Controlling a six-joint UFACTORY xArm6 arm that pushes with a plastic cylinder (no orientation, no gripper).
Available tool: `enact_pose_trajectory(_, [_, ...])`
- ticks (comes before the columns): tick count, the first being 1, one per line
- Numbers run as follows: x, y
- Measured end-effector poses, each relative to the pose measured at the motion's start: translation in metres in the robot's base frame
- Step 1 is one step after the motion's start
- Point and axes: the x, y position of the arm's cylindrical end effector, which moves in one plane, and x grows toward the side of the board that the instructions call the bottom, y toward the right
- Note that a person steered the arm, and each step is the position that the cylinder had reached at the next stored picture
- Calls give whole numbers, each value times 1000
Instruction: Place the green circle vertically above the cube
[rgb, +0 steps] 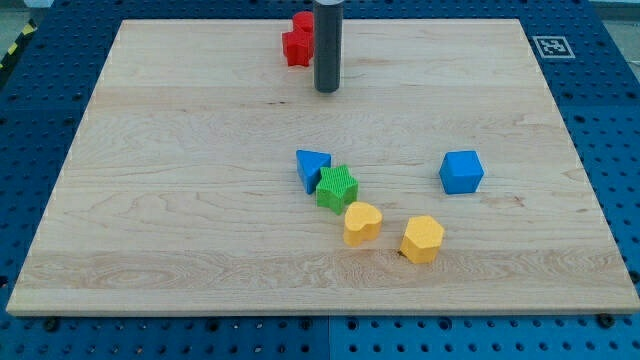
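the board (180, 200) is pale wood with a smooth grain. the green block (337, 188) looks like ridged plastic. the rod (327, 45) is dark and matt.

Two blue blocks (312, 168) (461, 172), two yellow (362, 222) (422, 239), one green (337, 188), two red (297, 42).

Blue cube (461, 172) at right; no green circle visible.

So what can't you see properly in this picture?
- Rear red block, camera view: my rod covers its right side, so its shape is unclear.
- Rod: cut off by the view's top; only the lower part down to my tip shows.
- Blue triangle: the green block hides its lower right corner.
- Green block: whether it is round is hard to tell; it looks ridged.
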Motion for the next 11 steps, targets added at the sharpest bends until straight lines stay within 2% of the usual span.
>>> enact_pose_trajectory(2, [-19, -41])
enact_pose_trajectory(5, [-26, 27])
enact_pose_trajectory(8, [-47, 30])
enact_pose_trajectory(10, [-78, 35])
enact_pose_trajectory(11, [-74, 65])
